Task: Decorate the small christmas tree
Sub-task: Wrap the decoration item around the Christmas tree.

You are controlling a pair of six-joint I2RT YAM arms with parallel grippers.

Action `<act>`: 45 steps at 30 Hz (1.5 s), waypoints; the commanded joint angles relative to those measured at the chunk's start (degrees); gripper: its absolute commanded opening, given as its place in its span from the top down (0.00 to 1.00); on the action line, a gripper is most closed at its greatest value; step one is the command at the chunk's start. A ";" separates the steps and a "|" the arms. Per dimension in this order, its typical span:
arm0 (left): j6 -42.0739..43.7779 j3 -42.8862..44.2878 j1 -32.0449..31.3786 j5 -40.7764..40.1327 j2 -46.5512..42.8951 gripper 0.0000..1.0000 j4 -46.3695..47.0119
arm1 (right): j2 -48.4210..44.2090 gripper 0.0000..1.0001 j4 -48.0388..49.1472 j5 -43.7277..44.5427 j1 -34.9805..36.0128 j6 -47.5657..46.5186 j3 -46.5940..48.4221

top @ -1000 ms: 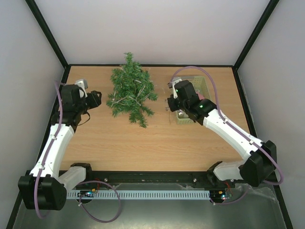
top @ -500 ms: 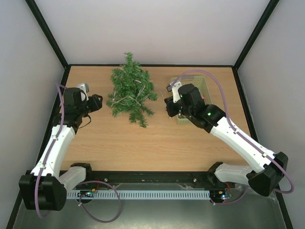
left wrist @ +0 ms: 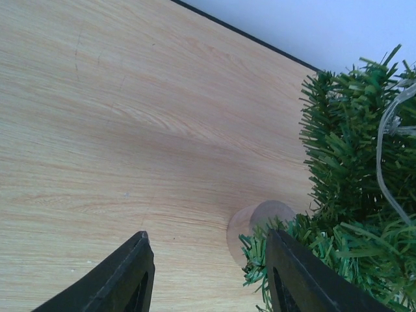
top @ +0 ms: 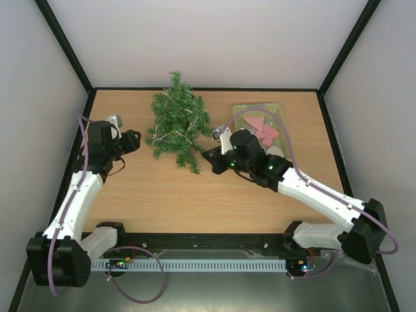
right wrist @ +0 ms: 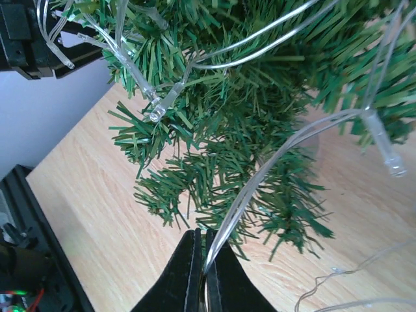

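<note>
Right pincer (right wrist: 200,242) clamping light string (right wrist: 383,148), draped over small christmas tree (top: 179,127)

You'll see a pale green basket (top: 257,106) at the far right of the wooden table (top: 162,195), with a pink bow (top: 263,130) lying inside it.

No text, label, brand, number or sign can be read in any of the views. Nothing legible is carried by the small christmas tree (top: 179,127), the basket (top: 257,106) or the counter (top: 169,195).
</note>
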 commanded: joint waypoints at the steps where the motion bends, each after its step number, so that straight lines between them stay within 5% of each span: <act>1: -1.13 -1.47 0.40 1.78 -0.33 0.51 1.65 | 0.69 0.95 10.86 -2.46 0.55 3.63 -2.44; 9: -4.04 -4.10 0.40 4.40 -0.54 0.53 3.80 | 7.91 0.81 18.27 -4.73 2.24 5.22 -4.83; 15: -4.12 -5.89 0.39 6.12 -1.78 0.56 4.22 | 6.26 0.48 -4.04 0.16 2.29 -19.94 1.46; 19: -4.91 -6.65 0.40 7.43 -2.05 0.56 4.84 | -1.21 0.34 -10.53 3.10 2.22 -29.59 -1.16; 26: -5.46 -7.32 0.40 8.96 -1.81 0.56 5.90 | -9.37 0.31 -7.43 5.65 1.95 -42.80 -11.45; 37: -7.82 -10.63 0.32 13.25 -1.36 0.63 10.26 | 3.20 0.35 12.08 9.04 -2.18 -48.67 -18.37; 45: -12.06 -14.29 -0.52 16.86 -2.34 0.86 15.78 | 12.34 0.40 12.28 4.19 -6.31 -52.48 -15.54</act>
